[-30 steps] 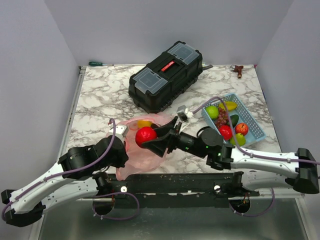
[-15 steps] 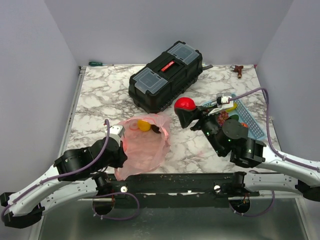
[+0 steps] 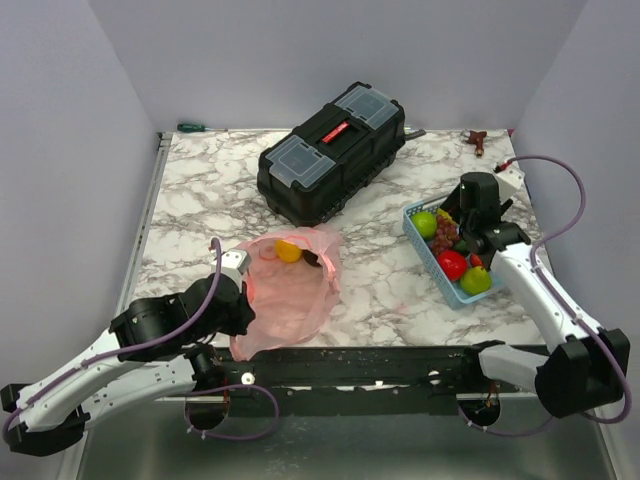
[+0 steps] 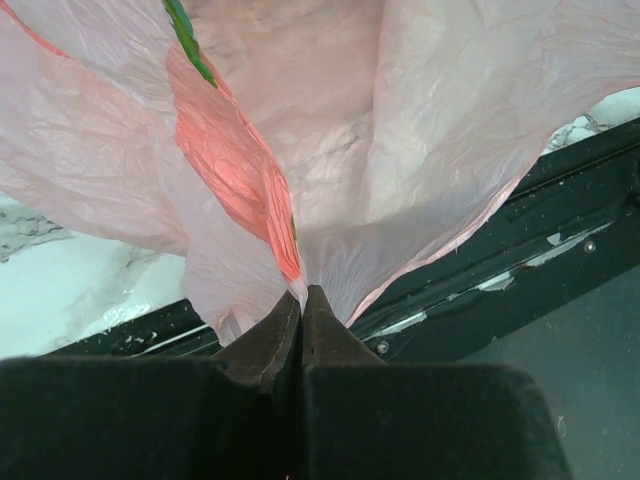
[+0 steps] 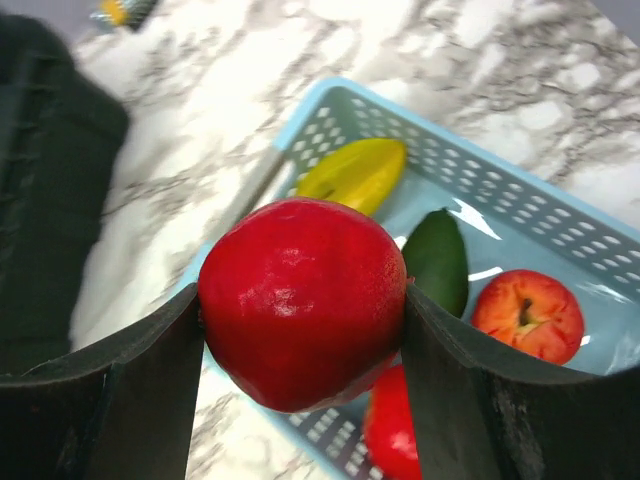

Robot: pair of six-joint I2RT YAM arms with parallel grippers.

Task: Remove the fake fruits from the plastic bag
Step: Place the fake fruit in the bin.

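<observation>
Bright, even light, soft shadows; right wrist background blurred; faint sheen on the red fruit (image 5: pixel 300 300).

Overhead looks down from behind; close wrist views share its bag (image 4: pixel 420 150), basket (image 5: pixel 480 185).

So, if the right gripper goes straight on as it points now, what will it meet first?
Probably the light blue basket, near the yellow fruit inside it, though depth is unclear.

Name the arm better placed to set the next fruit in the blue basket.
Right. The right gripper holds a red fruit above the basket, while the left gripper is shut on the pink bag.
</observation>
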